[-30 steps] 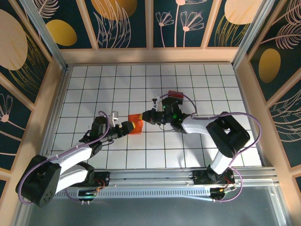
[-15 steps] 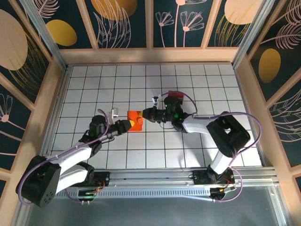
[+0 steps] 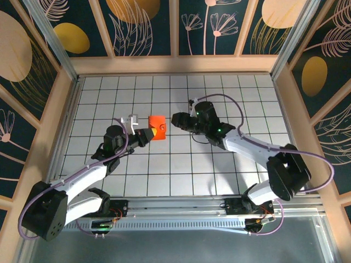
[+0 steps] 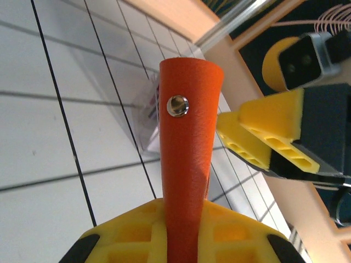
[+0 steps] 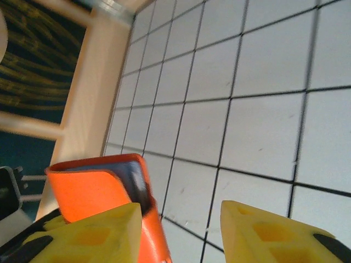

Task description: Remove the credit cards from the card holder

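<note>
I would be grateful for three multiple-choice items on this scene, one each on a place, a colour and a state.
1. Where is the card holder?
A. lying flat on the table
B. clamped in the left gripper
C. leaning on the back wall
2. What colour is its snap stud?
A. silver
B. blue
C. black
3. How is the right gripper?
A. shut on the holder
B. shut on a card
C. open
Answers: 1 B, its lower end sits pinched there; 2 A, it glints metallic; 3 C, its fingers stand apart.
</note>
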You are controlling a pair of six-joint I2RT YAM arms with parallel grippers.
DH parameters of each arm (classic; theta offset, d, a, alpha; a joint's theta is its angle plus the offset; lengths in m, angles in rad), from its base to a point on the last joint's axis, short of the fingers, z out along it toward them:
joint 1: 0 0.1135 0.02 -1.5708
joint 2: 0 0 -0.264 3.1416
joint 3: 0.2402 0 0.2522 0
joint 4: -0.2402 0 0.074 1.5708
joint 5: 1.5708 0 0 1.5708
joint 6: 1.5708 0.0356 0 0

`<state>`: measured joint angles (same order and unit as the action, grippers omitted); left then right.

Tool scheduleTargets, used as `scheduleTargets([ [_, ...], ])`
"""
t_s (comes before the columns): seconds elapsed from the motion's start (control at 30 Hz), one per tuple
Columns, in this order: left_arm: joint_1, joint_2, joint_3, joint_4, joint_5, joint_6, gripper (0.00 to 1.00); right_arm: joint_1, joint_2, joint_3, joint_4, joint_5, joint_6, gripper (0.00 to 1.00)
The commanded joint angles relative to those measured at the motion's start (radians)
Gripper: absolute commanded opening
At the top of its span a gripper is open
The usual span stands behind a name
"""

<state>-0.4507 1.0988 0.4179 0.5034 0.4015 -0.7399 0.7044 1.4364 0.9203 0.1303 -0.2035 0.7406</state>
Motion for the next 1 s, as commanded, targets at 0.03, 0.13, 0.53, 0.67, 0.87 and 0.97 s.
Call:
scheduleTargets([
  [0.03,0.001,0.023,0.079,0.036,-0.103,0.103,0.0,0.039,-0.05,0.045,-0.166,0.256,-0.052,0.47],
  [0.13,0.0,0.05,0.107,0.079,-0.096,0.132,0.0,0.05,-0.06,0.07,-0.186,0.294,-0.062,0.48],
  [0.53,0.0,0.156,0.157,0.275,0.049,0.179,0.0,0.138,-0.036,0.201,-0.229,0.351,-0.11,0.42],
  [0.67,0.0,0.179,0.174,0.279,0.084,0.175,0.0,0.158,-0.004,0.24,-0.258,0.348,-0.095,0.41],
  [0.87,0.0,0.184,0.167,0.297,0.106,0.161,0.0,0.167,0.05,0.274,-0.291,0.345,-0.077,0.4],
  [0.97,0.0,0.185,0.157,0.317,0.139,0.155,0.0,0.168,0.069,0.286,-0.29,0.343,-0.082,0.4],
])
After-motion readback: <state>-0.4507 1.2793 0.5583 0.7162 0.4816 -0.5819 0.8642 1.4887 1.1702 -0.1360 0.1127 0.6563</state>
